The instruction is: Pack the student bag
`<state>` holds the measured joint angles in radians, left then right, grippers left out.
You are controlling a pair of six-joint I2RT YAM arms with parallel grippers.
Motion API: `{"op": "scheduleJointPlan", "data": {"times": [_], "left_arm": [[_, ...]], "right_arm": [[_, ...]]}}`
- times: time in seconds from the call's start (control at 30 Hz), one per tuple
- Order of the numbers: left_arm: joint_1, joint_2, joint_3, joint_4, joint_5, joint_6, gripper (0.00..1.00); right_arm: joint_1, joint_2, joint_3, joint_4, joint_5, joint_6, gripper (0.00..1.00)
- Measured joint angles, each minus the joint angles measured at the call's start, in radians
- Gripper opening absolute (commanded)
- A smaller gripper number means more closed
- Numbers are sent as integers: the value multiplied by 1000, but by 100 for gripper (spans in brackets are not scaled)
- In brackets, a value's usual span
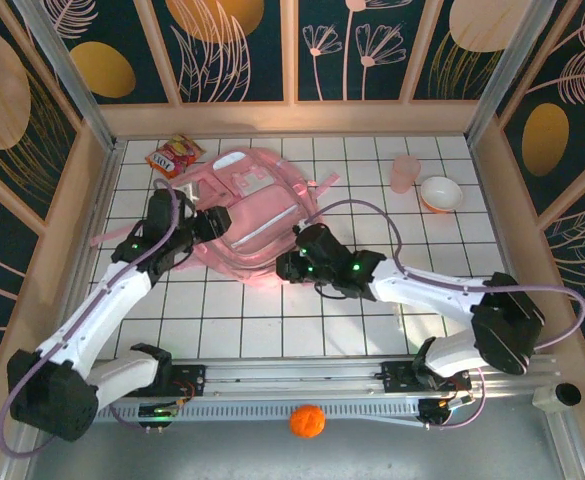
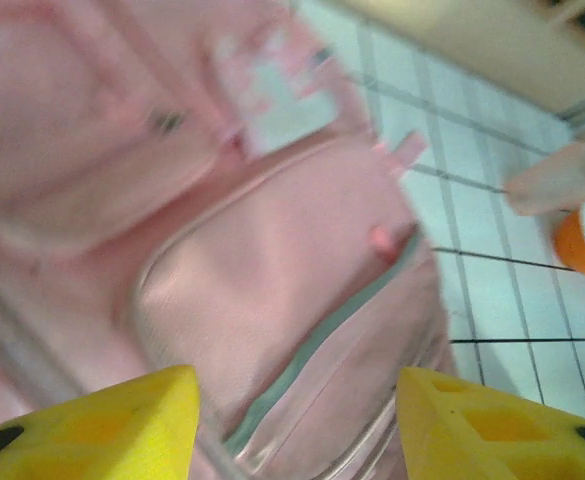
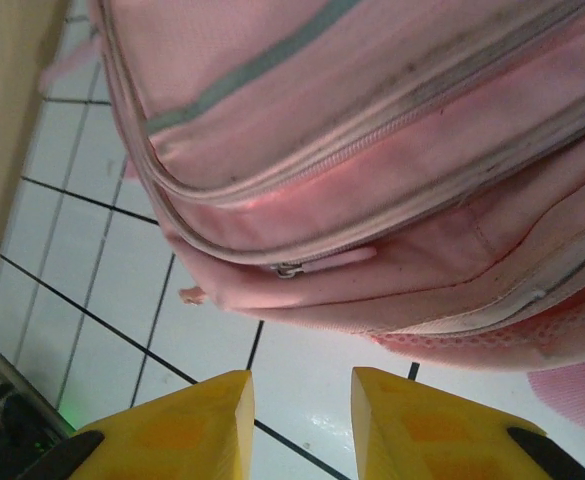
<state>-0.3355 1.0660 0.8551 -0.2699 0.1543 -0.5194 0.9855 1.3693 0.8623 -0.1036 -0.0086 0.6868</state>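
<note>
The student bag [image 1: 272, 200], a soft pale-pink backpack with grey-trimmed zips, a clear front panel and pink straps, lay flat on the tiled table [image 1: 272, 320], its contents hidden. Over the bag's front the left gripper [image 2: 297, 400] hovered with fingers wide apart and empty, while at the bag's near edge the right gripper [image 3: 302, 400] stood narrowly parted, gripping nothing. Right of the bag sat a white-lined orange bowl [image 1: 440, 206], with a pink cup [image 1: 404, 173] just beside it.
</note>
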Motion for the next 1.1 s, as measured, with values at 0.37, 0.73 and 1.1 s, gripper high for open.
{"op": "scheduleJointPlan", "data": {"times": [0.37, 0.73, 1.1], "left_arm": [[-6, -137, -150, 66, 303, 1010, 74], [-145, 61, -159, 88, 157, 1341, 85], [-149, 219, -157, 209, 25, 1312, 87]], "right_arm": [[-29, -163, -132, 130, 0, 22, 31], [-29, -159, -132, 177, -14, 22, 31], [-29, -149, -132, 184, -27, 22, 31]]}}
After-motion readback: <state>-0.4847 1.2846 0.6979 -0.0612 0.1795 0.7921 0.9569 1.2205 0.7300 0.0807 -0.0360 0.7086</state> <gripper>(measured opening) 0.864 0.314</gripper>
